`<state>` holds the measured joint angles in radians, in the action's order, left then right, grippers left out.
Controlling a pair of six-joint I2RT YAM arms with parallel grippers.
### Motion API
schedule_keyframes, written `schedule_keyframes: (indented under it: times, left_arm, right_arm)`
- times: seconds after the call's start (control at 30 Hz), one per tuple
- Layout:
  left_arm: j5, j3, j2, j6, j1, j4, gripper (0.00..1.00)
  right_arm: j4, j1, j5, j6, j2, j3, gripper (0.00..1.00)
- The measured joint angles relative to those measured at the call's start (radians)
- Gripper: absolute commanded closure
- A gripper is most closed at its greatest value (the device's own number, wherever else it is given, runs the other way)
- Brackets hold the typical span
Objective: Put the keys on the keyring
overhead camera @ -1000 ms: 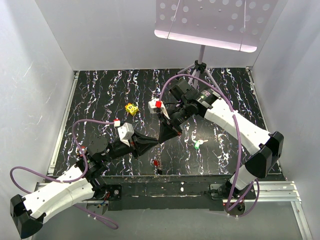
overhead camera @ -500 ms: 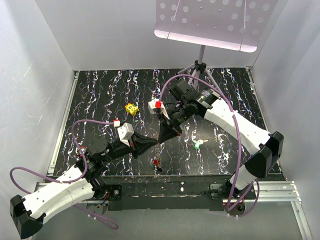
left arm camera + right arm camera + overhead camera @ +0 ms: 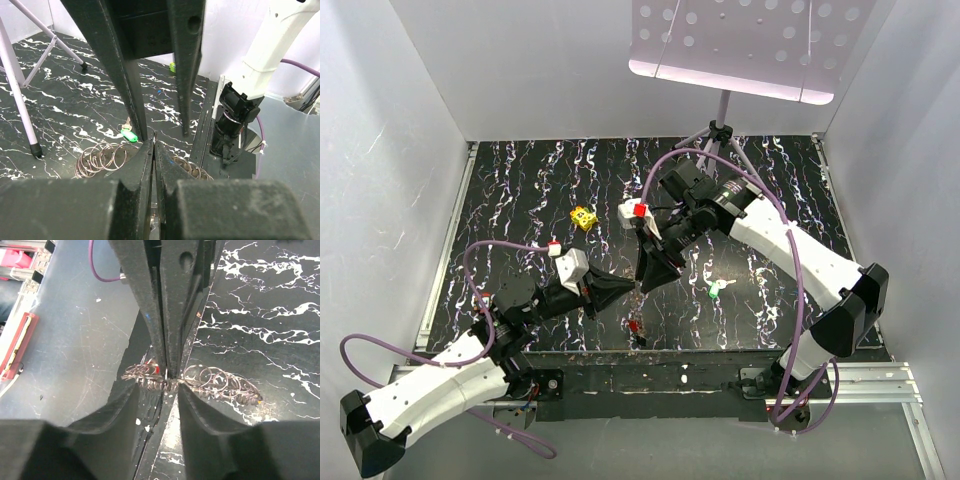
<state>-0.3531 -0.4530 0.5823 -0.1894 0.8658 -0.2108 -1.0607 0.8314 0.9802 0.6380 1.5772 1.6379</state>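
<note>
The keyring is a stretched coil of thin silvery loops, held above the table's front edge. My left gripper is shut on its middle, with loops fanning out on both sides. My right gripper is open, its fingers straddling the left gripper's tips and the coil without touching the wire. In the top view the left gripper and right gripper meet tip to tip. A green key lies on the table to the right. A red key hangs from the coil.
A yellow block with dark spots sits at the left of the middle. A grey tripod stand with a perforated plate stands at the back. White walls close in the black marbled table. A metal rail runs along the front edge.
My right gripper has opened and let go of the keyring. The left gripper has closed fully on the wire. Both arms have barely shifted.
</note>
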Motion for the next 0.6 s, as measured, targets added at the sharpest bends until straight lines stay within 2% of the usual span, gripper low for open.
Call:
schedule_keyframes:
  times: [0.27,0.37,0.6]
  left_arm:
    - [-0.010,0.093,-0.093,0.050,-0.001,-0.059,1.00]
    - [-0.034,0.138,-0.137,0.079,-0.001,-0.101,1.00]
    - [-0.061,0.142,-0.150,0.123,-0.001,-0.140,1.00]
  right_arm:
    - [-0.046,-0.059,0.038,0.047,-0.034,0.002,0.46]
    - [-0.060,-0.133,0.055,0.057,-0.057,0.002,0.46]
    - [-0.066,-0.299,0.095,0.069,-0.148,-0.054,0.43]
